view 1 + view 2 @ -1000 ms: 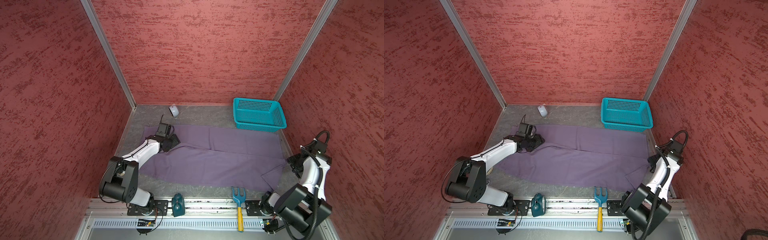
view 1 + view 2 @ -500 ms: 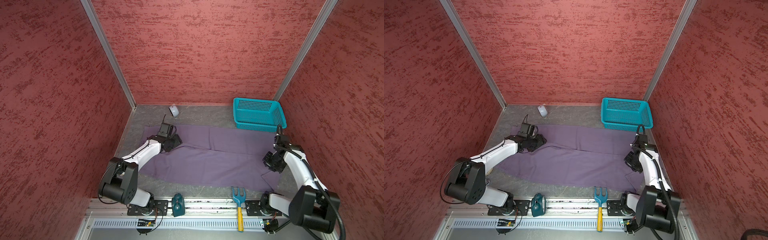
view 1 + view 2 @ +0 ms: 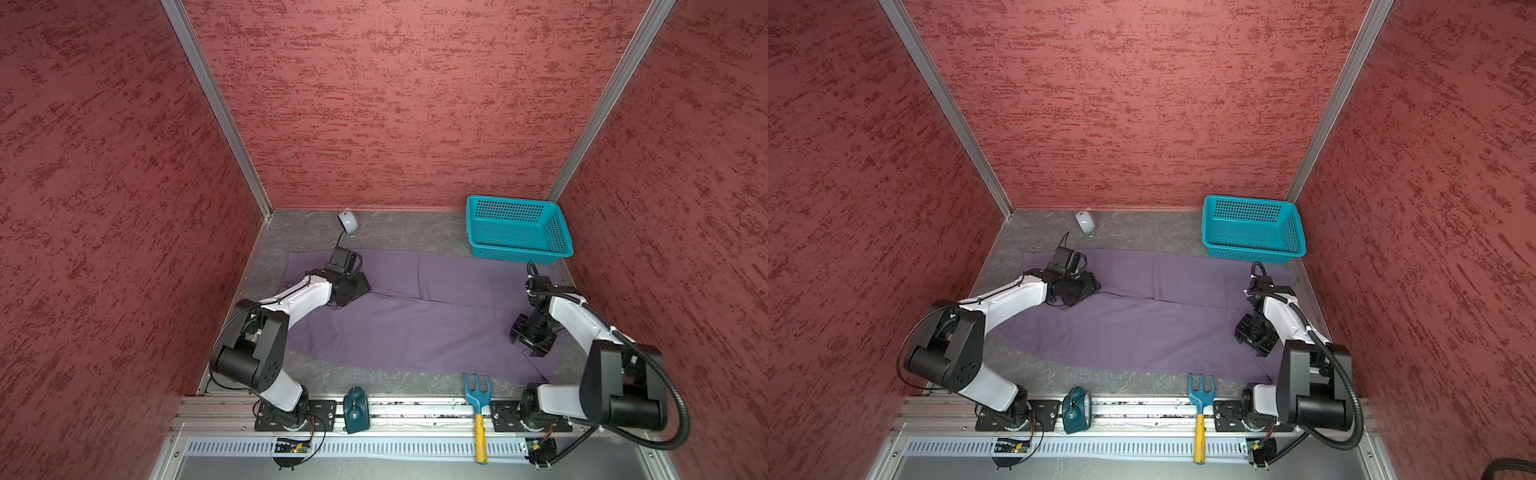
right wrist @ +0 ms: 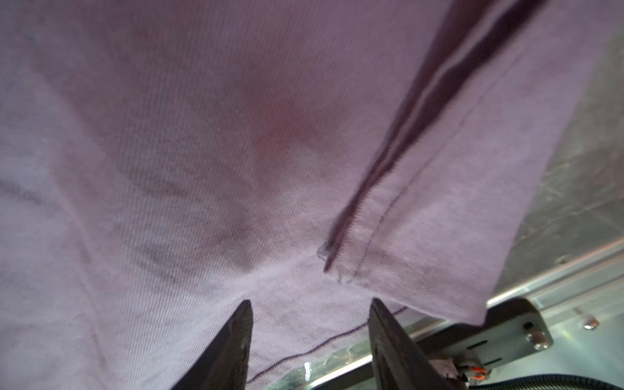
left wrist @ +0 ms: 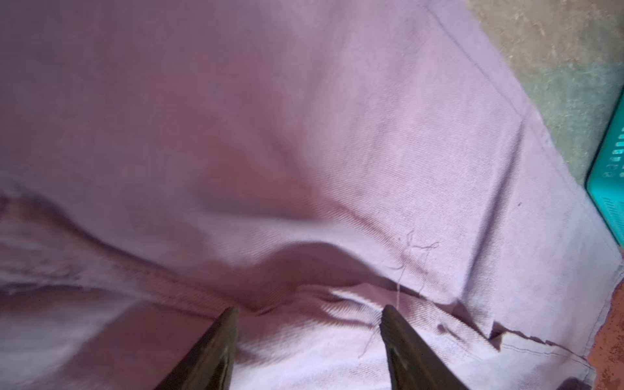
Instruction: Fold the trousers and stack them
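Note:
The purple-grey trousers [image 3: 415, 320] [image 3: 1142, 320] lie spread flat across the grey table in both top views. My left gripper [image 3: 363, 286] [image 3: 1094, 286] hangs low over their far left part, at a crease. In the left wrist view it [image 5: 309, 310] is open, with rumpled cloth [image 5: 304, 169] under and between its fingers. Over the trousers' right end is my right gripper [image 3: 521, 338] [image 3: 1246, 332]. The right wrist view shows it [image 4: 311, 302] open just above a stitched hem edge [image 4: 304, 354], next to a dark seam [image 4: 388, 169]. Neither gripper holds anything.
A teal basket [image 3: 517, 232] [image 5: 611, 162] stands at the back right, touching the trousers' far edge. A white mouse [image 3: 348, 221] lies at the back. On the front rail [image 3: 415, 411] sit a small teal clock [image 3: 356, 409] and a blue fork with a yellow handle [image 3: 478, 399].
My right arm has swung in from the right wall, over the trousers' right end, then drawn toward the front. The left arm has barely moved.

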`<state>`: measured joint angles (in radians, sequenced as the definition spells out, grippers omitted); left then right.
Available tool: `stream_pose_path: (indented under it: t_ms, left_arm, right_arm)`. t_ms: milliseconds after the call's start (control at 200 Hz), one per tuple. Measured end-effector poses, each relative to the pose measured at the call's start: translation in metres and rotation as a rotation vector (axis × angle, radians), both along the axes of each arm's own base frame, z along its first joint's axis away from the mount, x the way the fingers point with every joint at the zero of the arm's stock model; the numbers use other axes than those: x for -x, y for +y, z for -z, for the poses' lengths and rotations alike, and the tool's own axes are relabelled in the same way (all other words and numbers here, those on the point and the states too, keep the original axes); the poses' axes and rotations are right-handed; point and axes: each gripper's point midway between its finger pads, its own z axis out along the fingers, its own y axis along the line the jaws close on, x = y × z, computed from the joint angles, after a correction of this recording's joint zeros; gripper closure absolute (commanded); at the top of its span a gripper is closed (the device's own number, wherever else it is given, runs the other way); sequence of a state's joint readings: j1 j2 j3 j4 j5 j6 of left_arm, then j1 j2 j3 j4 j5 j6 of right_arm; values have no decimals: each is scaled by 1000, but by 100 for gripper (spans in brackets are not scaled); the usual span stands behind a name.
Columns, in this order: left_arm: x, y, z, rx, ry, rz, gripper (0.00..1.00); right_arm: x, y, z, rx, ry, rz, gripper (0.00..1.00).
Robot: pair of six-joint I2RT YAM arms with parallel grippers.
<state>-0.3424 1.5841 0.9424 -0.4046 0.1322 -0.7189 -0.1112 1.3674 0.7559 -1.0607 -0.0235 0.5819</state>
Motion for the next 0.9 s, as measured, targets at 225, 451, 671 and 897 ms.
stream_pose_path:
  t_ms: [225, 451, 671, 897]
  left_arm:
    - [-21, -10, -18, 40, -59, 6, 32]
    - [-22, -4, -1, 39, -25, -15, 44]
    - [-15, 11, 26, 10, 27, -44, 46]
    - [-21, 47, 38, 43, 27, -137, 48]
  right_arm:
    - [0, 1, 20, 1, 40, 23, 82]
    - [-3, -5, 16, 29, 74, 13, 79]
    - [-22, -21, -5, 109, 70, -14, 72]
    - [2, -19, 13, 103, 189, -28, 71]
